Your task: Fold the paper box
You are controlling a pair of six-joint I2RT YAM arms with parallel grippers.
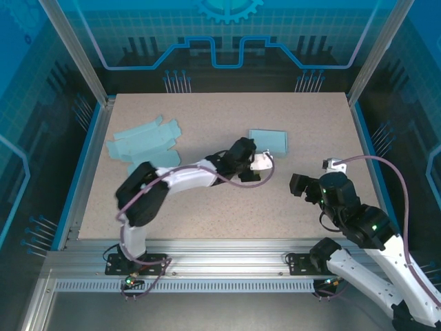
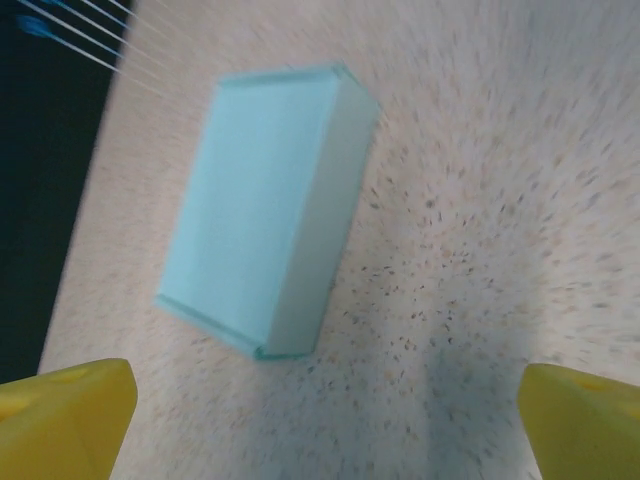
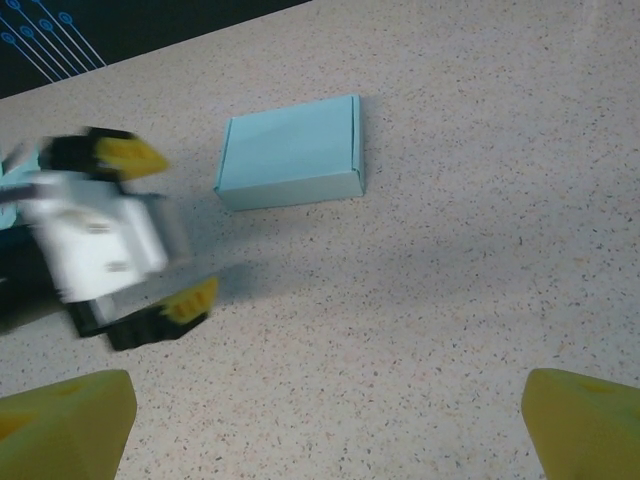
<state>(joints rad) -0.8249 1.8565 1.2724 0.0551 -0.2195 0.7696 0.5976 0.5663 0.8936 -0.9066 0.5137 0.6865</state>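
Observation:
The folded light-blue paper box [image 1: 269,141] lies closed on the speckled table, right of centre. My left gripper [image 1: 265,164] hovers just in front of it, open, with nothing between its yellow fingertips [image 2: 62,418]. In the left wrist view the paper box [image 2: 265,210] sits ahead of the jaws and apart from them. My right gripper [image 1: 304,186] stands open over bare table to the right. From the right wrist view I see the paper box [image 3: 290,150] and the blurred left gripper [image 3: 160,228] to its lower left.
Several flat, unfolded light-blue box blanks [image 1: 143,141] lie in a loose pile at the table's left back. Blue transparent walls and metal posts [image 1: 76,62] enclose the table [image 1: 227,214]. The arm bases stand at the near edge.

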